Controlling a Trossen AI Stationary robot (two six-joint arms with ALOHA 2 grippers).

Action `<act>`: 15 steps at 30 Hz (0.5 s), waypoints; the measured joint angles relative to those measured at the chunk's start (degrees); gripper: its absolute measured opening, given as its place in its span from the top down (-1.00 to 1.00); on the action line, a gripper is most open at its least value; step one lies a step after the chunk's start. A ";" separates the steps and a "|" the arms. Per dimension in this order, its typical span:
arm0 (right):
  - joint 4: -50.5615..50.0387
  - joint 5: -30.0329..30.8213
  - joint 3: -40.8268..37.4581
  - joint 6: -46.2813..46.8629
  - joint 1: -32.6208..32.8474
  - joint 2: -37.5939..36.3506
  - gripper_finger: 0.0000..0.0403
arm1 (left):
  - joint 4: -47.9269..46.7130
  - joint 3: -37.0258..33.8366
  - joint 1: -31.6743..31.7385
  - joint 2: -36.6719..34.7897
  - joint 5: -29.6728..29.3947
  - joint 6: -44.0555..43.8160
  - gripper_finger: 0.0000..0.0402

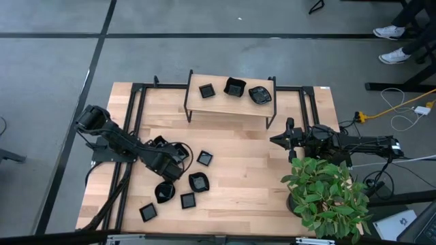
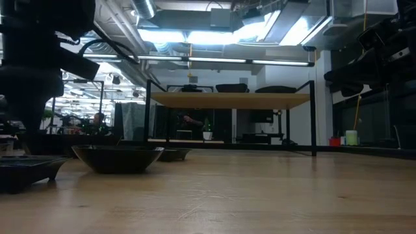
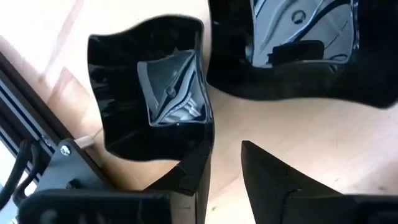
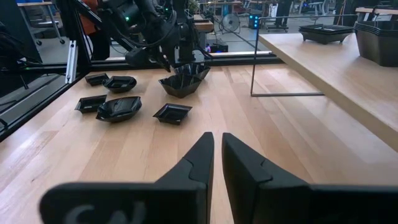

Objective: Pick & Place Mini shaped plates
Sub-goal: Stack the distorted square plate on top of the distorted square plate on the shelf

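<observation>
Left gripper (image 3: 221, 165), jaws parted and grasping nothing, hovers at a glossy black wavy-edged plate (image 3: 152, 87) on the pale wood-grain worktop (image 3: 298, 134). Right gripper (image 4: 217, 155) waits, jaws clenched empty.

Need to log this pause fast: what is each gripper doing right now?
Left gripper: open, low over the plates at the table's left, one jaw at a wavy plate, nothing held.
Right gripper: shut, empty, waiting at the table's right.
</observation>
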 joint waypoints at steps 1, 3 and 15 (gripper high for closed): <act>0.00 -0.01 0.00 0.00 0.00 0.00 0.83 | 0.00 -0.03 0.12 0.00 -0.26 0.58 0.58; 0.00 0.00 0.00 0.00 0.00 -0.02 0.83 | 0.18 -0.55 0.23 0.00 -1.11 1.12 0.58; 0.00 0.00 -0.01 0.00 0.01 -0.02 0.83 | 2.74 -6.01 1.98 0.04 -0.01 -0.26 0.61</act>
